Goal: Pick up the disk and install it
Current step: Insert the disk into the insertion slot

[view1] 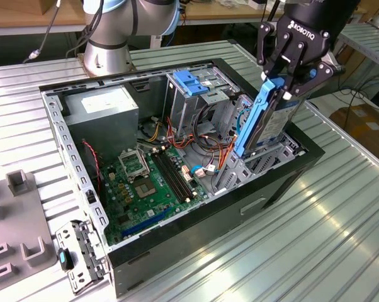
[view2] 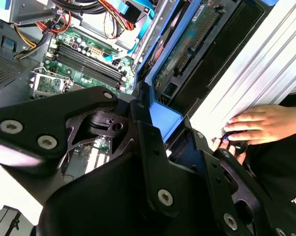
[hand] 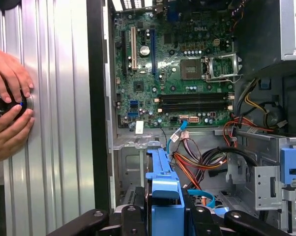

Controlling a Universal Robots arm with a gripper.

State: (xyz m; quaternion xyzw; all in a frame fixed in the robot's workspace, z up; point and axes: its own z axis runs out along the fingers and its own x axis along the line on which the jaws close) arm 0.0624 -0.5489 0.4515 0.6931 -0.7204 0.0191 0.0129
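Observation:
The disk (view1: 267, 119), silver-grey in a bright blue bracket, stands on edge and slightly tilted over the right end of the open computer case (view1: 82, 170). Its lower end reaches down among the metal bay walls (view1: 265, 162) there. My gripper (view1: 290, 80) is shut on the disk's upper end, one black finger on each side. In the second wrist view the blue bracket (view2: 163, 117) and the disk's green circuit side (view2: 187, 46) run away from my fingers (view2: 138, 132). In the first wrist view the bracket (hand: 163, 189) sticks out between the finger bases (hand: 128, 219).
Inside the case lie the motherboard (view1: 145, 182), a grey power supply box (view1: 101, 110), red and orange cables (view1: 208, 148) and a blue-tabbed metal cage (view1: 192, 82). A person's hands (hand: 10, 110) rest on the ribbed table beside the case. Grey fixtures (view1: 19, 220) sit at the exterior view's left.

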